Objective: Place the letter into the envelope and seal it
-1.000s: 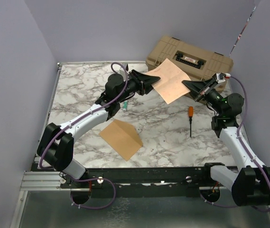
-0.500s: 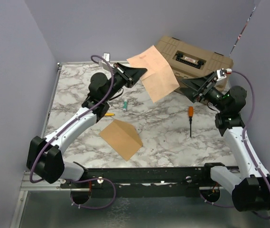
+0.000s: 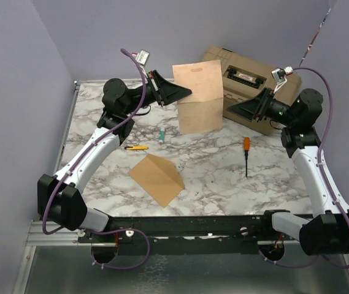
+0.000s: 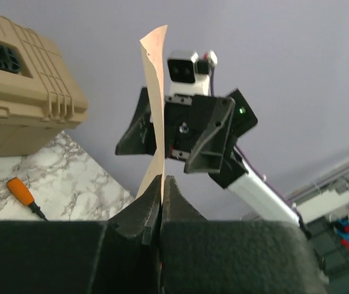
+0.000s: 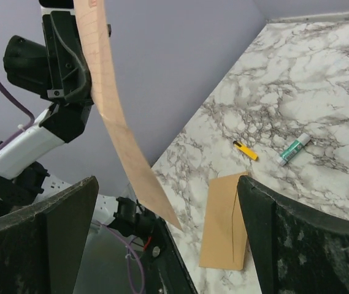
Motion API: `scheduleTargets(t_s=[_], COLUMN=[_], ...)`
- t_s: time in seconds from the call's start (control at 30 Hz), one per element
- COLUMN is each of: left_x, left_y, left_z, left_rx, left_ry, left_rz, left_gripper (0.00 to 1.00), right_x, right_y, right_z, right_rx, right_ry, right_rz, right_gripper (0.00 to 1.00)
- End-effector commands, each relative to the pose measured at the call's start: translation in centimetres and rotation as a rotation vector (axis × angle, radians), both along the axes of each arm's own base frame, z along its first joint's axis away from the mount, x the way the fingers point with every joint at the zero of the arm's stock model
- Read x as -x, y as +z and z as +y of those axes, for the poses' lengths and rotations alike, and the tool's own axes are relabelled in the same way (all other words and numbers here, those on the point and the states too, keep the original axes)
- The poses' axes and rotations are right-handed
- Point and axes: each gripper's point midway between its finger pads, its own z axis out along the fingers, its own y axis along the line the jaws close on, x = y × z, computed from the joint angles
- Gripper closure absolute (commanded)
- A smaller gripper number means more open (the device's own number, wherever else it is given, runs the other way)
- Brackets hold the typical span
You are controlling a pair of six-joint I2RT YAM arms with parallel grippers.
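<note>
Letter (image 3: 199, 86) is now pinched only by the left gripper (image 3: 188, 93), which is clamped shut on its left edge. The sheet hangs upright in the air over the surface (image 3: 223, 174), at 12 o'clock. Right gripper (image 3: 230, 111) has just let go: jaws wide, empty, backed off to 3 o'clock of the sheet, not touching. Handover not done yet; the right arm is free, likely to grip the sheet again. The envelope lies untouched at 6 o'clock near the arm bases, well apart from the sheet. Nothing inserted yet, sealing far off. Left wrist view shows the sheet edge-on only; print unreadable. Can't tell if the envelope flap is open or where its mouth faces. Lower half of sheet looks darker; fold or shade, unclear.
</note>
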Motion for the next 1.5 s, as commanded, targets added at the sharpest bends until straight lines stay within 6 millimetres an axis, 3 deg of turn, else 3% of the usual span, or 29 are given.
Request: scheduleTargets(t_s=[0.0, 0.23, 0.47, 0.63, 0.83, 0.87, 1.0, 1.27, 1.47], left_x=[3.3, 4.7, 4.8, 5.3, 5.7, 5.7, 6.2, 7.7, 6.7], left_y=[1.2, 1.6, 1.4, 1.6, 3.2, 3.4, 3.3, 0.2, -0.8], left_z=[-0.3, -0.1, 0.0, 0.1, 0.6, 0.7, 1.0, 1.1, 1.1], left_rx=[-0.065, -0.091, -0.094, -0.093, -0.059, -0.054, -0.05, -0.076, -0.063], left_ry=[-0.148, -0.177, -0.184, -0.193, -0.157, -0.146, -0.141, -0.206, -0.159], left_rz=[-0.18, -0.278, -0.274, -0.282, -0.272, -0.273, -0.265, -0.216, -0.172], left_gripper=[1.0, 1.0, 1.0, 1.0, 0.96, 0.89, 0.58, 0.6, 0.6], right_x=[0.9, 3.1, 1.9, 1.3, 0.6, 0.4, -0.4, -0.5, -0.2], right_y=[2.7, 6.7, 7.3, 8.1, 9.1, 9.3, 10.2, 13.0, 13.7], right_z=[0.9, 2.6, 5.5, 5.6, 5.3, 5.2, 5.0, 4.2, 4.1], right_rx=[0.001, -0.221, -0.165, -0.197, -0.237, -0.243, -0.28, -0.336, -0.379], right_ry=[0.099, 0.21, 0.2, 0.176, 0.119, 0.112, 0.068, 0.013, 0.027], right_rz=[-0.157, -0.152, -0.146, -0.165, -0.175, -0.168, -0.15, -0.191, -0.179], right_gripper=[0.0, 0.0, 0.04, 0.32, 0.96, 0.99, 0.99, 0.99, 0.99])
